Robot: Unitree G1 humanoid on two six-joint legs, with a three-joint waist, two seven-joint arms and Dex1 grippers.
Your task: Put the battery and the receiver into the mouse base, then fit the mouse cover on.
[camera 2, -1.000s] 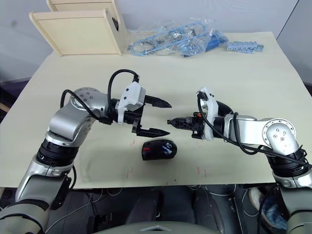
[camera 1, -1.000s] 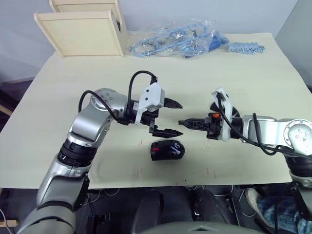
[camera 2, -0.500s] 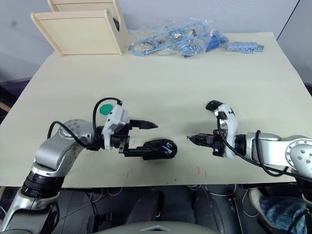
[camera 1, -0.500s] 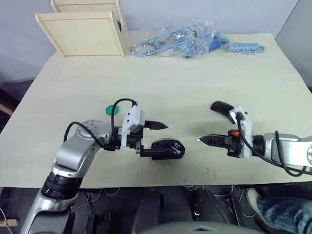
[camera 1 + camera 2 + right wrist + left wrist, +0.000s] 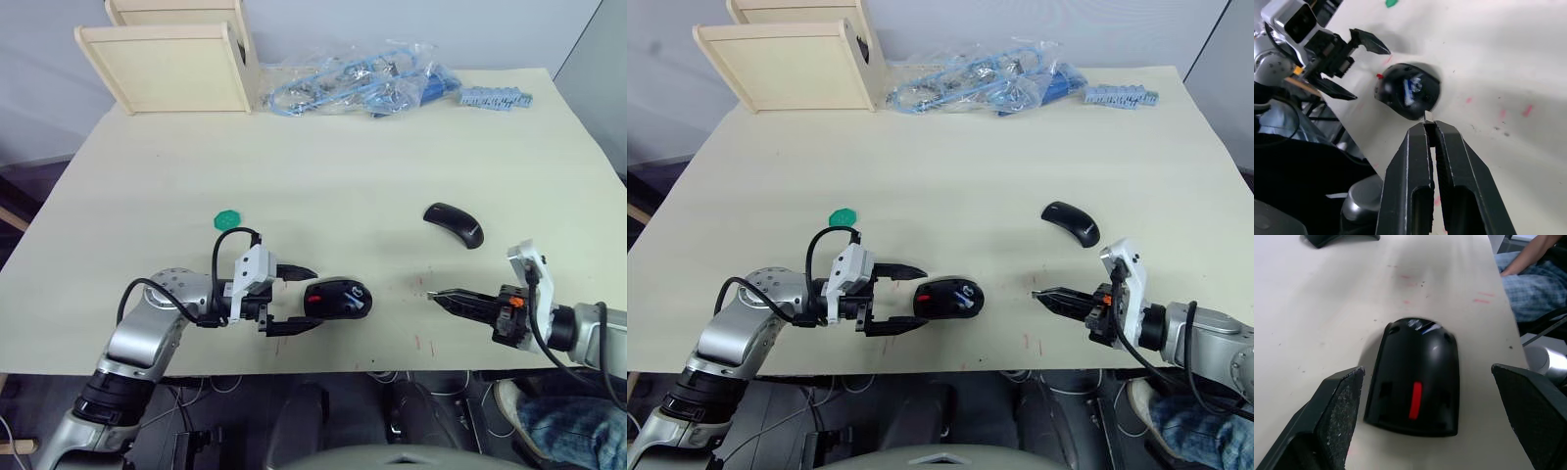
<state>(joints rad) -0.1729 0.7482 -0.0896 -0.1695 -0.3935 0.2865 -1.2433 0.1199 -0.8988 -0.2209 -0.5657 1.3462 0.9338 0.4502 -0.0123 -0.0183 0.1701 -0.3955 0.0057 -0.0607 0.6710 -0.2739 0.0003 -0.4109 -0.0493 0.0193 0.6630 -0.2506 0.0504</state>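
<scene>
A: Now that both arms have dropped to table level, what's diff vs a sec ago?

B: Left gripper (image 5: 294,297) has come down w/ jaws spread wide, either side of the black oval mouse base with the red patch (image 5: 337,299), not touching it. Base sits just ahead of the fingertips, between them in the wrist view.

A: And the right gripper (image 5: 439,294)?

B: It has pulled back, fingers pressed together on a tiny pale sliver at the tips (prob. the receiver, too small to be sure). Plain glossy black curved mouse cover (image 5: 454,224) lies beyond it, well apart.

A: Meaning?

B: Looks like left is set to steady the base so right can load. Battery I can't spot.
</scene>
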